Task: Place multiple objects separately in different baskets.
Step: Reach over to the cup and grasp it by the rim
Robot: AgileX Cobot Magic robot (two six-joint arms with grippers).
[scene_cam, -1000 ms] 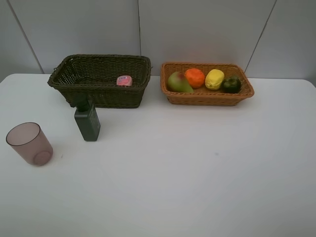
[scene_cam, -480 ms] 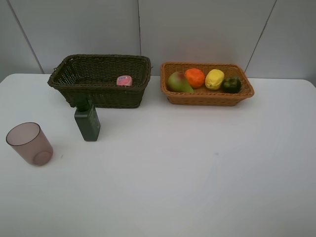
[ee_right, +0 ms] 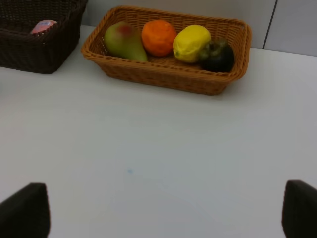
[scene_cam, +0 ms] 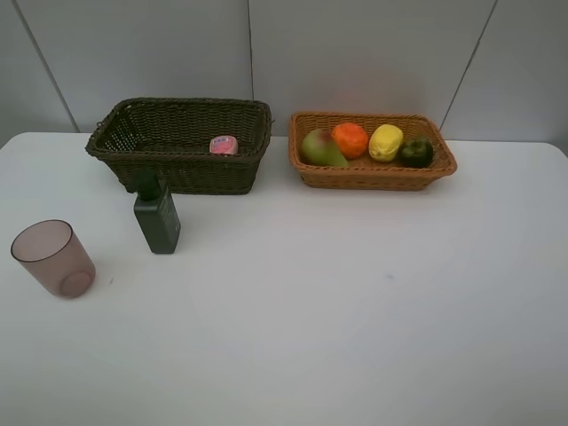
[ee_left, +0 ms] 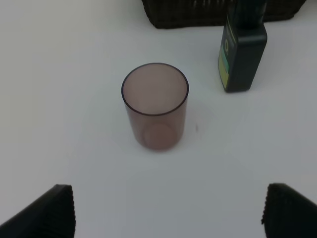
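Four fruits, pear (scene_cam: 321, 148), orange (scene_cam: 351, 139), lemon (scene_cam: 386, 142) and mangosteen (scene_cam: 415, 153), fill the tan basket (scene_cam: 373, 182); the pink bottle (scene_cam: 224, 145) lies in the dark basket (scene_cam: 177, 175). The mauve cup (scene_cam: 53, 257) and green bottle (scene_cam: 157, 219) stand on the table (scene_cam: 355, 311). The left gripper (ee_left: 168, 215) and right gripper (ee_right: 163, 213) gape wide, empty.

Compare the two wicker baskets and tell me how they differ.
The dark basket is olive-brown and deep; the light basket is orange-tan and shallower. The dark basket shows a small pink bottle; the light basket holds a pear, orange, lemon and mangosteen. Both are rectangular wicker.
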